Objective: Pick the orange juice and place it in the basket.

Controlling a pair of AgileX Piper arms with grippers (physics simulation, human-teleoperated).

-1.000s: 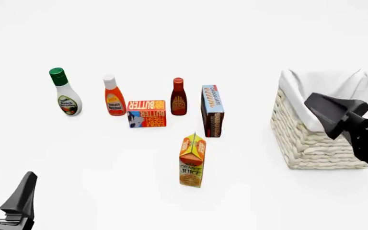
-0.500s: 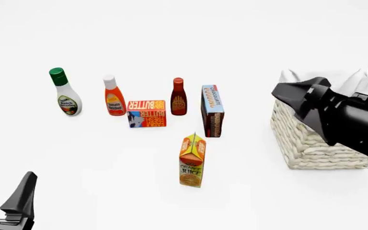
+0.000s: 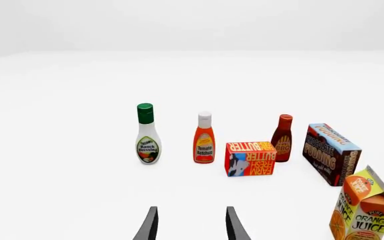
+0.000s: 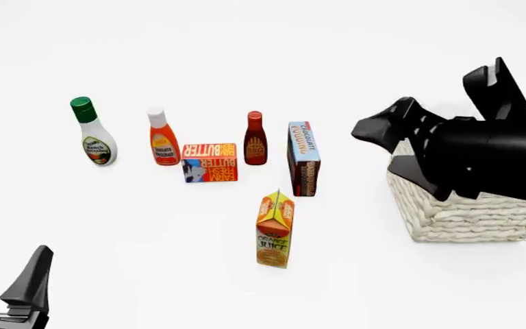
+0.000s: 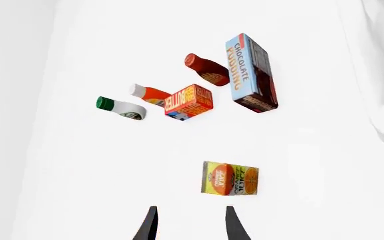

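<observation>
Since a second earlier the right arm had swung from the table's right edge up and leftward across the basket (image 4: 446,219), rolling over so that its wrist camera saw the groceries sideways; nothing else had shifted. Its right gripper (image 5: 190,223) showed two fingertips spread apart with nothing between them, and in the front view those tips could be made out against the white table. That pose looked like a deliberate lining-up: the orange juice (image 4: 275,229) sat just ahead of the parted fingers in the wrist view, so the approach seemed aimed at the carton. The juice stood upright and alone at about 6 o'clock from the chocolate pudding box (image 4: 304,159), well apart from the basket at its 3 o'clock, with room around it for a clean grasp. The left gripper (image 4: 5,275) idled at the near-left corner, fingers parted and empty, probably kept clear since the carton lay nearer the right arm. Much of the basket was hidden by the arm; only woven wall and a sliver of white lining showed, so its contents could not be told
</observation>
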